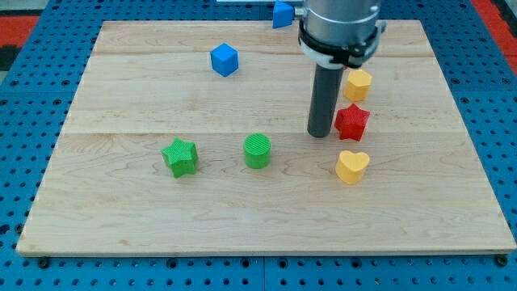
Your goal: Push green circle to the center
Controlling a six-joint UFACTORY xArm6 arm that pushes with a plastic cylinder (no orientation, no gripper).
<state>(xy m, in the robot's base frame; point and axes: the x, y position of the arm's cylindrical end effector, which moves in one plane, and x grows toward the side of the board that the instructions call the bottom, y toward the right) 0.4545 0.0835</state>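
Note:
The green circle [257,151] is a short round block lying a little below the board's middle. My tip [320,133] stands on the board to the view's right of the green circle and slightly above it, about a block's width of bare wood between them. The tip is just left of the red star [352,121], close to it or touching; I cannot tell which.
A green star [179,157] lies left of the green circle. A yellow heart [352,166] lies below the red star, a yellow block [358,83] above it. A blue cube [224,60] sits upper left; another blue block [282,14] sits at the top edge. The wooden board [121,210] lies on blue pegboard.

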